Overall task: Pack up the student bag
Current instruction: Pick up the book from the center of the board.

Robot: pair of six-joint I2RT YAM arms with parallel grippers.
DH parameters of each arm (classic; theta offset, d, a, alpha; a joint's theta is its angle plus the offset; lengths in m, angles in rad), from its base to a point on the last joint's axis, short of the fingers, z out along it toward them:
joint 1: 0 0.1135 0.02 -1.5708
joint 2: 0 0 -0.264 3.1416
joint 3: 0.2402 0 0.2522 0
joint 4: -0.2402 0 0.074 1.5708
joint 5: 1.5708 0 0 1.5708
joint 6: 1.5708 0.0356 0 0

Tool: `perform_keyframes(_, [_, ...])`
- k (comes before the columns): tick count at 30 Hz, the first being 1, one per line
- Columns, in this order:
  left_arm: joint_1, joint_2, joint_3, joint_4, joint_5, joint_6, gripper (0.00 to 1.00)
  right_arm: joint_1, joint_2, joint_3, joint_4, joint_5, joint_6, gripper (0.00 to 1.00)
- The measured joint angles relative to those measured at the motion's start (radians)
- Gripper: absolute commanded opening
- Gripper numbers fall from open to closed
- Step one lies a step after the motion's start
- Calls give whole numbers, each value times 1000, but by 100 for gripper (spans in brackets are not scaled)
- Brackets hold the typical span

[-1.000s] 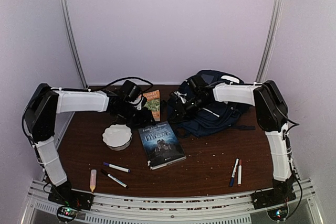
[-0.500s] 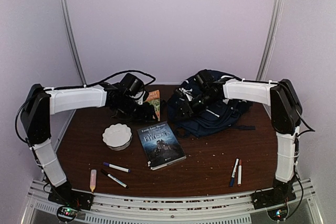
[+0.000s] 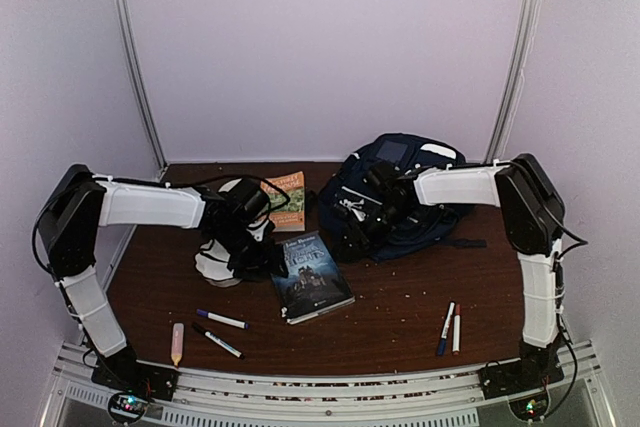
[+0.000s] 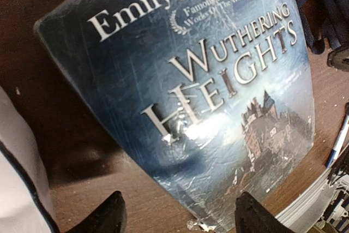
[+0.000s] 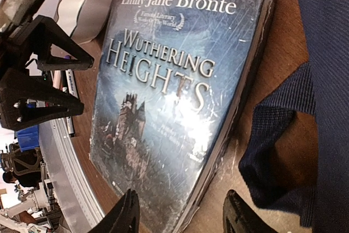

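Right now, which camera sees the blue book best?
The right wrist view: the book shows nearly its whole cover, title and author readable. Left wrist crops the author's name; the top view shows it tiny.

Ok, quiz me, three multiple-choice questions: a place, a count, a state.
1. Where is the blue book relative to the bag? A inside it; B on the table beside it; C under it.
2. How many pens lie right of the book? A none; B two; C six.
3. The left gripper is: A shut on a pen; B shut on the book; C open, empty.
Answers: B, it lies flat on wood left of the bag; B, two lie side by side; C, its jaws stand apart over the cover.
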Motion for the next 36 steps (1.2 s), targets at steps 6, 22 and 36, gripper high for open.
perform_keyframes(6, [0,63,0,80,34,-18,68,17,121,81,-27,-7,-19,49])
perform_keyframes(22, [3,93,60,52,-53,33,55,45,174,229,-94,35,-40,34])
perform_keyframes(36, [5,89,183,116,-159,63,58,44,212,460,-64,53,15,36])
